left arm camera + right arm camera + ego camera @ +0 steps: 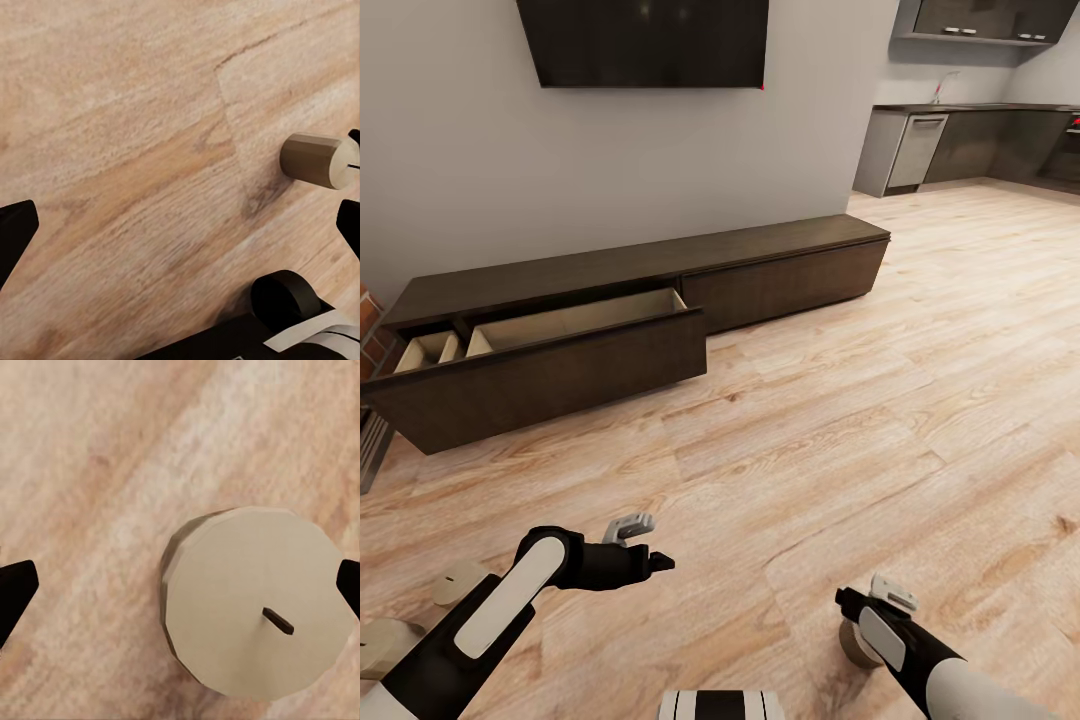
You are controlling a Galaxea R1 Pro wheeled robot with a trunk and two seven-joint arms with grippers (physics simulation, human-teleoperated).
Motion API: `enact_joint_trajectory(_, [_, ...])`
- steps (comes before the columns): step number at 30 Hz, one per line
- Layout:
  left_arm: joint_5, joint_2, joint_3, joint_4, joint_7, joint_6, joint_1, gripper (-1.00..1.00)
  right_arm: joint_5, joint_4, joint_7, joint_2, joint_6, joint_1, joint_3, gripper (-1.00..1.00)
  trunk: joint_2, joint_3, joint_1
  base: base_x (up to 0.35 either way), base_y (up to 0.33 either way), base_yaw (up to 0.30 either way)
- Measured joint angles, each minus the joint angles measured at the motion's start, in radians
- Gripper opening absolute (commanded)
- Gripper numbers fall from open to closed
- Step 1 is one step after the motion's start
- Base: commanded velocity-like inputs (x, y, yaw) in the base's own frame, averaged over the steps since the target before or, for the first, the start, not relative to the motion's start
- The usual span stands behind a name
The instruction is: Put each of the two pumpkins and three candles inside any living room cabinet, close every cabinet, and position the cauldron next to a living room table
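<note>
A short tan candle (255, 607) with a dark wick stands upright on the wood floor. My right gripper (180, 589) hangs open straight above it, the candle nearer one finger and apart from both. In the head view that candle (852, 645) shows just under the right gripper (870, 598) at the lower right. My left gripper (650, 545) is open over bare floor, holding nothing, and the left wrist view catches the same candle (315, 160) from the side. Two pale candle-like cylinders (455, 582) (380, 640) sit by my left arm. The long dark cabinet (780, 275) runs along the wall, with its left drawers (575, 318) pulled open and showing tan insides.
A black TV (645, 40) hangs above the cabinet. Brick (368, 325) shows at the left edge, with a floor grille (370, 440) below it. The dark kitchen (980, 140) lies at the back right. Plank floor (840, 400) stretches between me and the cabinet.
</note>
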Motion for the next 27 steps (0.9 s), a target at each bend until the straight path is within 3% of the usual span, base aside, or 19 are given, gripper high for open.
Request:
enact_joint_trajectory(8, [0.000, 0.000, 0.000, 0.000, 0.000, 0.000, 0.000, 1.00, 0.002, 0.000, 0.000, -0.003, 0.000, -0.020, 0.001, 1.00, 0.000, 0.000, 0.000, 0.000, 0.000, 0.000])
enact_joint_trajectory(13, [0.000, -0.001, -0.001, 0.000, 0.001, 0.000, 0.000, 1.00, 0.039, 0.000, -0.002, -0.003, -0.001, -0.023, 0.000, 1.00, 0.000, 0.000, 0.000, 0.000, 0.000, 0.000])
enact_joint_trajectory(18, [0.000, -0.002, -0.002, 0.000, 0.001, 0.000, 0.000, 1.00, 0.050, 0.007, -0.012, 0.001, 0.008, -0.033, -0.001, 1.00, 0.000, 0.000, 0.000, 0.000, 0.000, 0.000])
enact_joint_trajectory(22, [-0.002, -0.002, -0.002, 0.000, 0.001, 0.000, 0.000, 1.00, 0.051, 0.012, -0.029, 0.002, 0.011, -0.042, 0.000, 1.00, -0.001, -0.015, 0.002, 0.000, 0.000, 0.000])
enact_joint_trajectory(27, [-0.003, -0.003, -0.003, -0.001, 0.001, 0.000, 0.000, 1.00, 0.052, 0.015, -0.037, 0.000, 0.024, -0.045, 0.000, 1.00, -0.001, -0.015, 0.002, 0.000, 0.000, 0.000])
